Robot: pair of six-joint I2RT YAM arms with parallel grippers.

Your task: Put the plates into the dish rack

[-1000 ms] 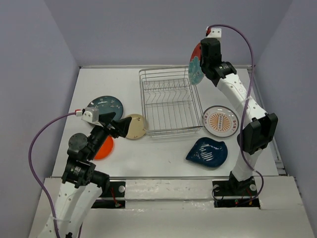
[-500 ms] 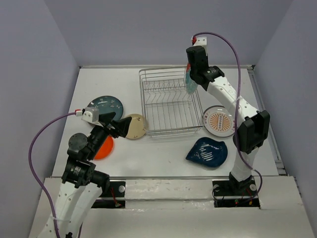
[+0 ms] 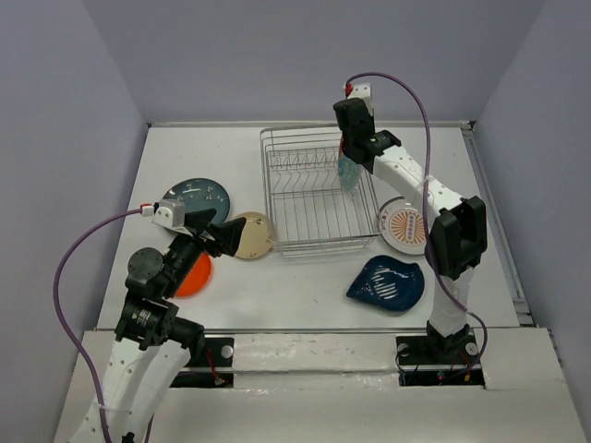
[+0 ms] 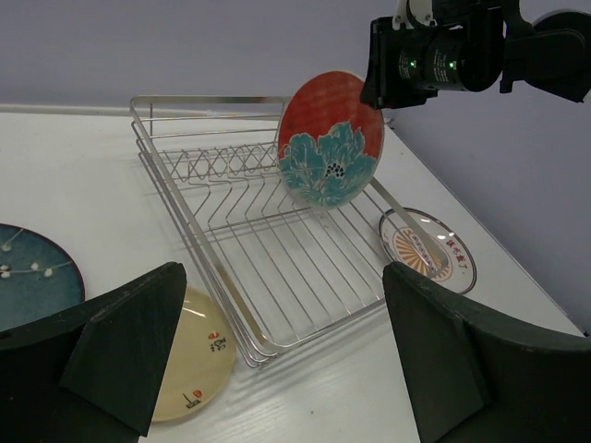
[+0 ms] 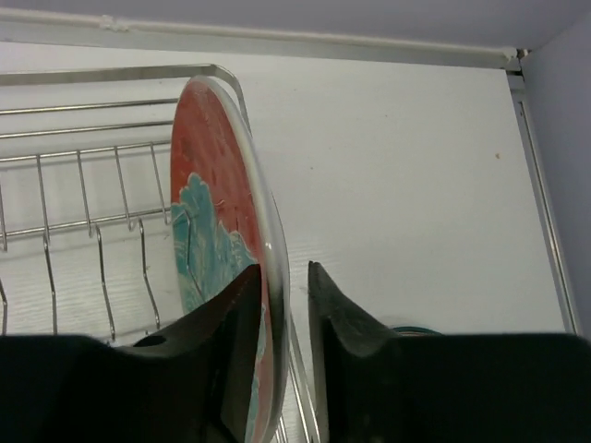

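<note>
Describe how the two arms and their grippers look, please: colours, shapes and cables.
The left arm and right arm have white links and black joints. The left gripper and right gripper each have two dark wedge-shaped fingers. A purple cable loops to a small white box on each wrist.

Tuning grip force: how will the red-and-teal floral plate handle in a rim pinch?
Likely stiff and glossy: the floral plate, upright in the rack with its rim between the right gripper's opening fingers, may slip or pivot. Probably brittle against the wire dish rack. Round, so it could roll if released unslotted.
</note>
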